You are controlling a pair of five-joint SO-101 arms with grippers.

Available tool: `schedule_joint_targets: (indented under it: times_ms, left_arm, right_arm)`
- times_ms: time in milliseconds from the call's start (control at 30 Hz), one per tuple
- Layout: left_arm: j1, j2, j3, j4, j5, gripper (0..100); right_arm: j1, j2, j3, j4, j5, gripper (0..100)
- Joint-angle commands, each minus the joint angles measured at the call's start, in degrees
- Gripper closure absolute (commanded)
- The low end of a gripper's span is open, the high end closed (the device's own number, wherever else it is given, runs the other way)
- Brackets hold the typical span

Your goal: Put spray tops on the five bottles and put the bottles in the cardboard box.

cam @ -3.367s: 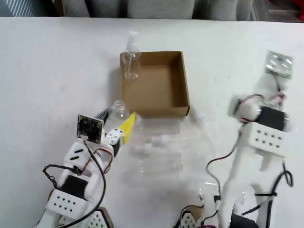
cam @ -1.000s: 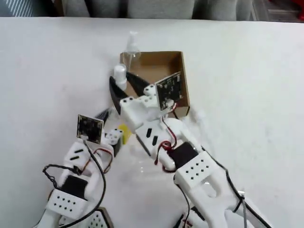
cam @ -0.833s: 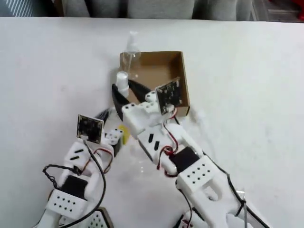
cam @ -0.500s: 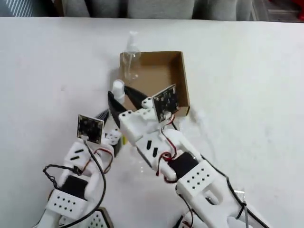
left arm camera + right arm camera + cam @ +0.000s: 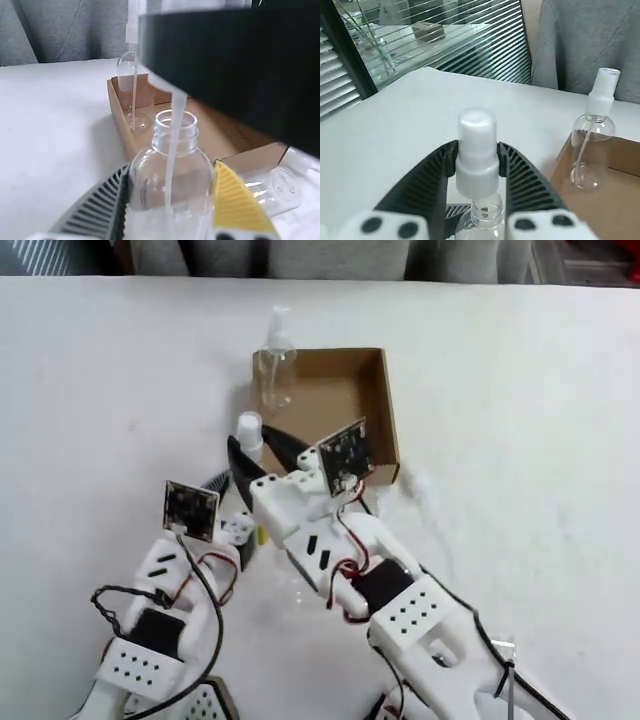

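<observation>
Nearest, we see our left end effector (image 5: 167, 210) clamped on an upright open bottle (image 5: 147, 175). Our right end effector (image 5: 477, 155) pinches a spray top (image 5: 477, 127) above its neck, the tube (image 5: 172, 145) dipping inside. Beyond, on the counter (image 5: 120, 370), a capped bottle (image 5: 273, 365) stands in the cardboard box (image 5: 386, 405).

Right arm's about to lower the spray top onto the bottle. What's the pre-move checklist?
1. Bottle clamped upright in the left gripper: ok.
2. Spray top clamped in the right gripper: ok.
3. Tube already inside the bottle's neck: ok.
4. Spray top lined up over the neck: ok, judging from the right wrist view.
5. Spray top seated on the neck: not ok, it sits just above the rim.
6. Box has bare floor beside the capped bottle: ok.
</observation>
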Motion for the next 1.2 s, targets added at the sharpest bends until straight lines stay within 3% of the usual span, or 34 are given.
schedule_joint_targets:
  times_ms: [0,333,1167]
  left_arm:
    - [0.0,-0.8,-0.3,-0.1,-0.6,98]
    - [0.0,-0.8,-0.3,-0.1,-0.6,98]
    - [0.0,-0.8,-0.3,-0.2,-0.6,98]
  right_arm:
    - [-1.1,0.9,-0.1,-2.0,-0.5,98.1]
    - [1.5,1.5,-0.3,-2.9,-0.5,98.1]
    - [0.0,1.5,0.0,2.0,-0.5,97.8]
